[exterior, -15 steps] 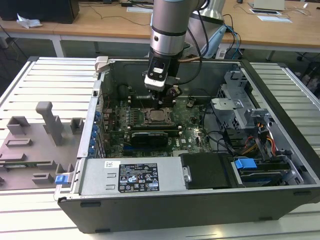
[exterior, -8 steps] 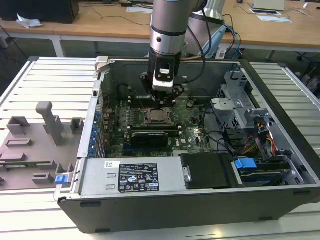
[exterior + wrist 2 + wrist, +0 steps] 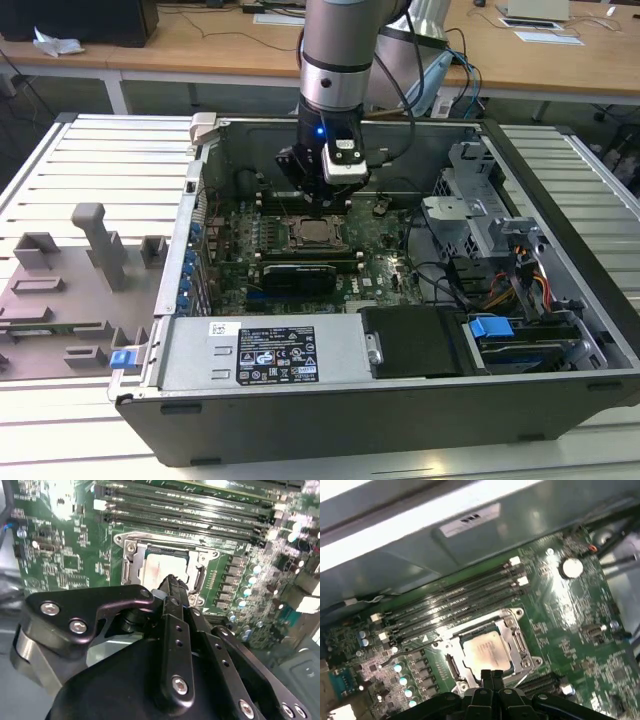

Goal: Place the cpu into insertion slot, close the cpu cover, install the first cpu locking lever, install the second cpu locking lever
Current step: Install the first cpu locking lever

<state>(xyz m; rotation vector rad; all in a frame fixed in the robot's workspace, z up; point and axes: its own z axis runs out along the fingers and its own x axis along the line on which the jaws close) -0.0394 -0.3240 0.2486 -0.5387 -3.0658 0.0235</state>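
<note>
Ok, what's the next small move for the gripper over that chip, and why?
Probably a short, slow push down on the cover at the edge under the gripper. The chip already lies in its socket with the cover down around it, and the shut gripper hangs right by that edge. Whether the levers are latched, I can't tell.

The arm's silver-grey cylindrical metal tube (image 3: 335, 40) carried a black band (image 3: 335, 67) and a small blue light (image 3: 319, 130). Black cables (image 3: 404, 95) ran alongside. The matte black linkage gripper (image 3: 172, 580) bore silver screws (image 3: 50, 609).
</note>
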